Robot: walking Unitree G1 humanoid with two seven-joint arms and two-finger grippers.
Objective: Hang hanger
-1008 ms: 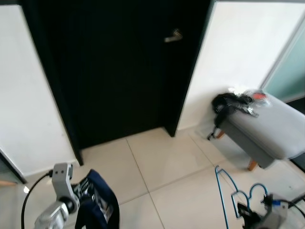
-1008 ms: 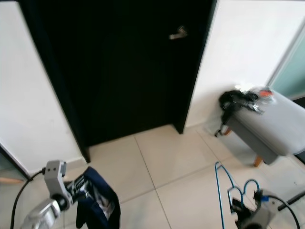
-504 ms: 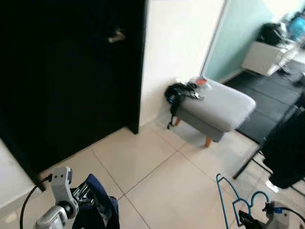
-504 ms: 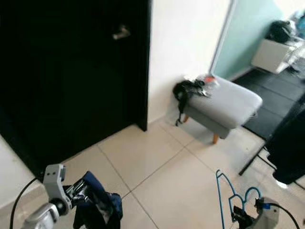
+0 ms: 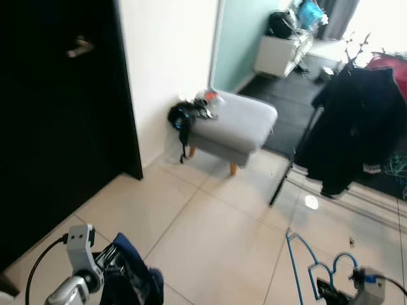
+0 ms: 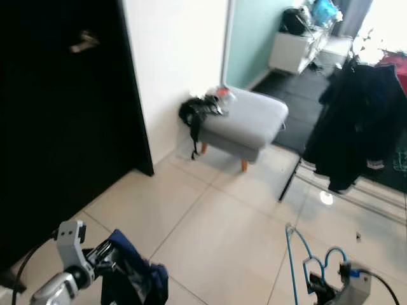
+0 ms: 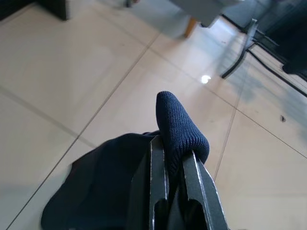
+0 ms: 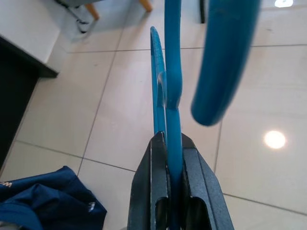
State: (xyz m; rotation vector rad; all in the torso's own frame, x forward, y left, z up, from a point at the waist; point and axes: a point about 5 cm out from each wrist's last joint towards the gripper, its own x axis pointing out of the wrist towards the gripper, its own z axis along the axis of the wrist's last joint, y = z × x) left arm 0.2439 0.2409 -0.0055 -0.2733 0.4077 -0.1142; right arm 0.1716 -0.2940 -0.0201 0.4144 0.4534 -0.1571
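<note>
The blue hanger [image 8: 172, 72] is carried low at the robot's right side, above the tiled floor [image 5: 210, 235]. The right gripper [image 8: 173, 184] is clamped on one thin run of its frame, with the hook curling up beside the wrist and the long frame loop rising ahead of the fingers.

Handling, as judged from its look: the hanger appears to be a thin, smooth, coated frame. Expect it to be light and stiff, but slippery, and liable to pivot between the two narrow fingers if it knocks against anything. The grip sits close to the hook. That should leave the hook free to drop over a rail, provided the frame does not rotate in the jaws.

The left gripper [image 7: 175, 165] is closed on a fold of a dark blue garment [image 5: 130, 279]. The cloth is soft and limp. It bunches over the fingertips and hangs down beside the arm, so it will sag and swing as the robot walks.

Ahead and to the right stands a clothes rack [image 5: 299, 152] with dark clothing [image 5: 350, 127] hanging from it. This is the likely place for the hanger, and it is well apart from the robot. A grey padded stool [image 5: 238, 124] stands against the white wall [image 5: 165, 57], with small dark items on its near end. A black door [image 5: 57, 121] lies to the left.
</note>
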